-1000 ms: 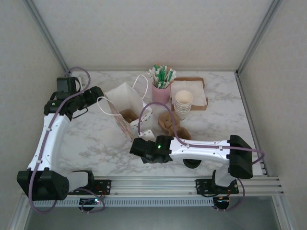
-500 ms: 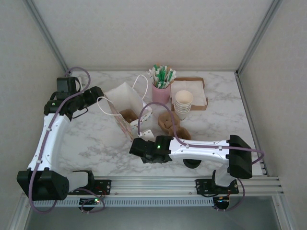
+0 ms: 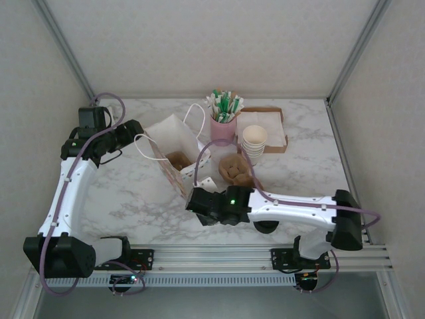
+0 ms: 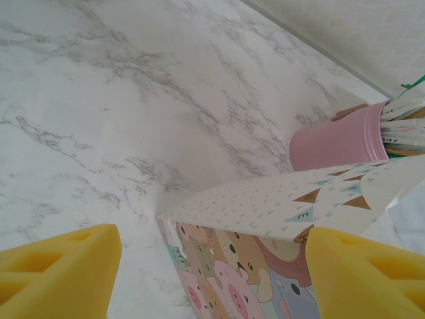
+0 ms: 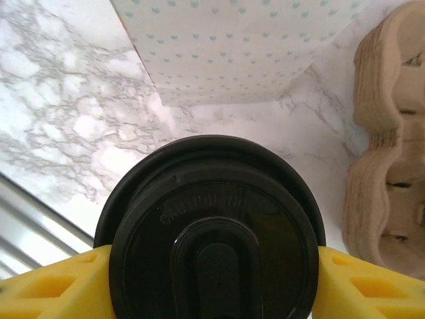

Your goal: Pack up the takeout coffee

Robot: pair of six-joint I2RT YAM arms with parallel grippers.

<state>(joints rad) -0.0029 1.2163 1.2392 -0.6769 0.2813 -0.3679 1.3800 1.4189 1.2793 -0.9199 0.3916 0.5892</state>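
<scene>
Over the table [image 3: 126, 193] from above, I see my right gripper [image 3: 202, 201] at 6 o'clock of the white bag [image 3: 174, 143], bare marble open at 9. Left wrist: my left gripper [image 4: 212, 266] gapes open beside the bag. Right wrist: fingers [image 5: 46, 279] clamp the takeout coffee [image 5: 212, 226], bag wall at 12

The takeout coffee [image 5: 212, 226] sits low and centred, its round black lid facing the camera. It is held by the right gripper [image 5: 212, 284], whose yellow fingers [image 5: 56, 282] meet the lid's rim on both sides. Just beyond stands a white paper bag [image 5: 232, 46] dotted with small teal hearts, on the marble table [image 5: 60, 106]. A brown pulp cup carrier [image 5: 392, 166] lies at the right, and a metal rail [image 5: 33, 226] crosses the lower-left corner.
</scene>
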